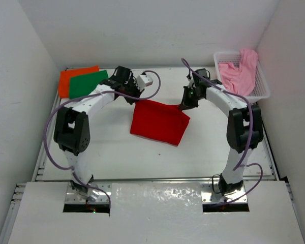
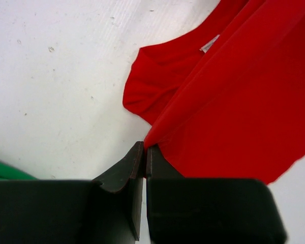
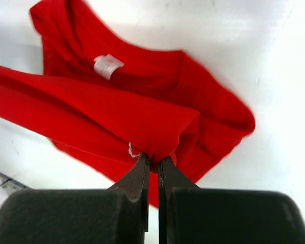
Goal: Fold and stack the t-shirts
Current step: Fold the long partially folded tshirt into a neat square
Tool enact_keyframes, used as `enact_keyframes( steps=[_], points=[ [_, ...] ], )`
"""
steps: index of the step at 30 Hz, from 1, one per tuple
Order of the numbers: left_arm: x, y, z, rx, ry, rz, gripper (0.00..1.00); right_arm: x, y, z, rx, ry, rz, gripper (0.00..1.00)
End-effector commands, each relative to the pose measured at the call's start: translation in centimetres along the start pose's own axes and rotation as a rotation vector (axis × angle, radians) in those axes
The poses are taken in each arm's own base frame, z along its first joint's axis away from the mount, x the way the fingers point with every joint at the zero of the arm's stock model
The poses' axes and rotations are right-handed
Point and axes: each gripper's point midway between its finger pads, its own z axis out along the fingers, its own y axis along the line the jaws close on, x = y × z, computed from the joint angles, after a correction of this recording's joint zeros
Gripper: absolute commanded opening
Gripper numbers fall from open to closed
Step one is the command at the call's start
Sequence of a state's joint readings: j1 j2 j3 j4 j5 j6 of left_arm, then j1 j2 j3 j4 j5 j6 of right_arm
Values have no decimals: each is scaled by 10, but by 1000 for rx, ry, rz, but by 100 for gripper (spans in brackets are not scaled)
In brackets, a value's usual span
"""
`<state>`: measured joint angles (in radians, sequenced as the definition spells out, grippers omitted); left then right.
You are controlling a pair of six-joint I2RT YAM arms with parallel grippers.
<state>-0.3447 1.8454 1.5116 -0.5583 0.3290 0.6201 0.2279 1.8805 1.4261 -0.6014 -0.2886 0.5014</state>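
Two grippers, left (image 2: pixel 145 150) and right (image 3: pixel 153 160), are each shut tight on a thin pinch of the red t-shirt (image 1: pixel 160 124), holding one edge raised mid-table (image 1: pixel 117 152) while the collar end lies on the surface below. Risk: so small a bite may slip, dropping a corner and skewing the fold; unequal arm travel would likely bunch the cloth. The green t-shirt (image 1: pixel 89 84) overlaps the orange t-shirt (image 1: pixel 73 79) at the far left; the pink t-shirt (image 1: pixel 236 73) drapes over the basket (image 1: pixel 262 91).
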Motion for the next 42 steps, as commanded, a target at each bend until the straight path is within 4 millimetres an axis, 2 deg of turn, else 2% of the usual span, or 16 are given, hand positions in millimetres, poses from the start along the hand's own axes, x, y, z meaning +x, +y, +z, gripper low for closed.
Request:
enact_keyframes(
  steps=[1,6,10,15,17,19,22,24,26,29,33,34,37,40,42],
  points=[
    [-11,39,-2,-109,-34,10,0,-25,-19,2,74,-55,20,0],
    [-27,55,20,-128,-85,15,0,-29,-37,6,141,-74,72,0],
    [-30,59,38,-111,-101,15,0,-31,-44,3,166,-134,113,0],
    [-37,63,55,-98,-122,45,0,-27,-55,8,213,-139,168,0],
    [-47,64,53,-93,-147,59,0,-25,-53,11,185,-159,190,0],
    [-56,64,50,-91,-168,62,0,-31,-45,0,162,-196,186,0],
    [-63,63,43,-77,-170,65,0,-26,-42,-19,177,-187,170,0],
    [-72,62,34,-67,-184,76,0,-13,-42,-23,167,-175,173,0],
    [-75,59,28,-55,-184,78,0,-1,-40,-36,161,-173,177,0],
    [-82,48,18,-16,-206,97,0,20,-37,-48,138,-180,204,0],
    [-95,27,16,3,-213,153,0,43,-34,-56,97,-180,249,0],
    [-99,25,16,1,-224,161,0,54,-35,-53,87,-164,273,0],
    [-113,13,24,-11,-249,178,0,62,-39,-53,81,-188,314,0],
    [-125,12,39,-63,-271,144,0,57,-55,-52,114,-225,356,0],
    [-131,26,50,-123,-286,65,0,46,-72,-50,143,-261,401,0]
  ],
)
